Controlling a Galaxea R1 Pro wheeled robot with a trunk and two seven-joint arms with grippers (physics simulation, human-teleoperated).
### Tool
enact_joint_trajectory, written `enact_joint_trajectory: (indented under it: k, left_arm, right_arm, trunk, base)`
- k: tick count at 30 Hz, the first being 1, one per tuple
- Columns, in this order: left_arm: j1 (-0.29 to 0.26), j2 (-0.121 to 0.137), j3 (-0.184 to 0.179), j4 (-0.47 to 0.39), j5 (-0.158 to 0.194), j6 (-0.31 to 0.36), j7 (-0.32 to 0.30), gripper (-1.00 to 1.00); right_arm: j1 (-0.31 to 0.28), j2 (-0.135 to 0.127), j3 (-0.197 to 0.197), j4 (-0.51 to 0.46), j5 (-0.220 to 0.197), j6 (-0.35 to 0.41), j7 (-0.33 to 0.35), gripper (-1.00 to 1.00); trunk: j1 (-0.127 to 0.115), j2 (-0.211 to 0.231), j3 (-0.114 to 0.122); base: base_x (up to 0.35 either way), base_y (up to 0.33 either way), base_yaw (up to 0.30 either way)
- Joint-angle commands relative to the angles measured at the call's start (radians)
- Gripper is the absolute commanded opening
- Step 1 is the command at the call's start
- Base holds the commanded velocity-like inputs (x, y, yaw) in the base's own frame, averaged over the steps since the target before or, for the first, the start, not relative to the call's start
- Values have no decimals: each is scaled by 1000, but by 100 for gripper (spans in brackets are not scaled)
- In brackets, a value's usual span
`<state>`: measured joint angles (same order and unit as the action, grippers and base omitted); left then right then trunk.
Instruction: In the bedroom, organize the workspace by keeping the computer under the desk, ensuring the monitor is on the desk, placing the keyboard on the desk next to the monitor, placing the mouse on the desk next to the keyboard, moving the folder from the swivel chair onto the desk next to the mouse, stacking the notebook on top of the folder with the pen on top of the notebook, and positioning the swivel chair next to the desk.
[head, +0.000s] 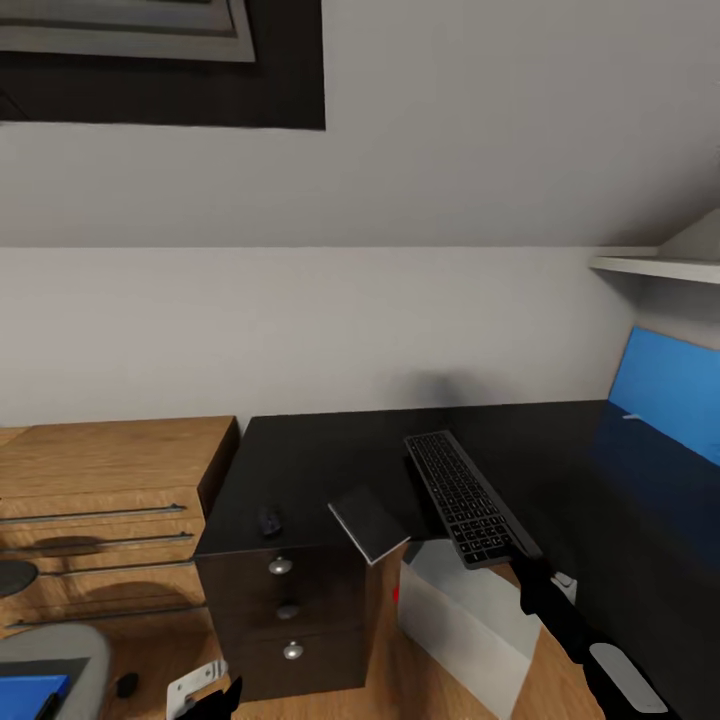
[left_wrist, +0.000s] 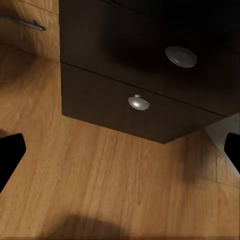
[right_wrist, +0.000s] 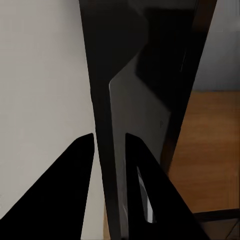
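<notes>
I am holding the right pincer (head: 517, 556) at the near end of the keyboard (head: 467, 497), its two fingers pinching the keyboard's edge; in the right wrist view the dark fingers (right_wrist: 75, 180) are sitting on either side of a thin grey slab, which I take to be the keyboard (right_wrist: 127, 150) seen edge-on, though the view is murky. The keyboard is held just above the black surface (head: 330, 460), stretching away from the pincer toward the wall. Just to the left of the pincer, the notebook (head: 368, 524) is lying at the surface's front edge with a corner poking past it. Further left, the mouse (head: 270, 520) is resting above the dark drawer unit (head: 285, 620). Below the pincer, the light grey computer (head: 465, 625) is standing under the surface. The left pincer (left_wrist: 120, 155) is hanging spread wide over the wooden floor (left_wrist: 110, 190), facing the drawer unit's lower knobs. The blue folder (head: 30, 693) is lying on the swivel chair (head: 70, 650), far left of both pincers.
</notes>
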<state>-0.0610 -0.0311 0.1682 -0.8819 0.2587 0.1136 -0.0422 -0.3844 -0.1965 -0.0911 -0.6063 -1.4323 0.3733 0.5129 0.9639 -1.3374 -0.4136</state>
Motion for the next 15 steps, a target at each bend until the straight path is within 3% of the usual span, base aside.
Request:
enact_joint_trajectory:
  k: [1, 15]
  left_arm:
    - [0, -1, 4, -2, 10, 8, -5, 100]
    - [0, -1, 5, 9, 9, 7, 2, 100]
  right_arm:
    - [-1, 0, -2, 1, -10, 9, 3, -100]
    - [-1, 2, -2, 2, -8, 9, 3, -100]
  trunk:
    - [0, -1, -1]
    - [-50, 90, 40]
  base:
    - [-64, 0, 0]
    - [-10, 0, 0]
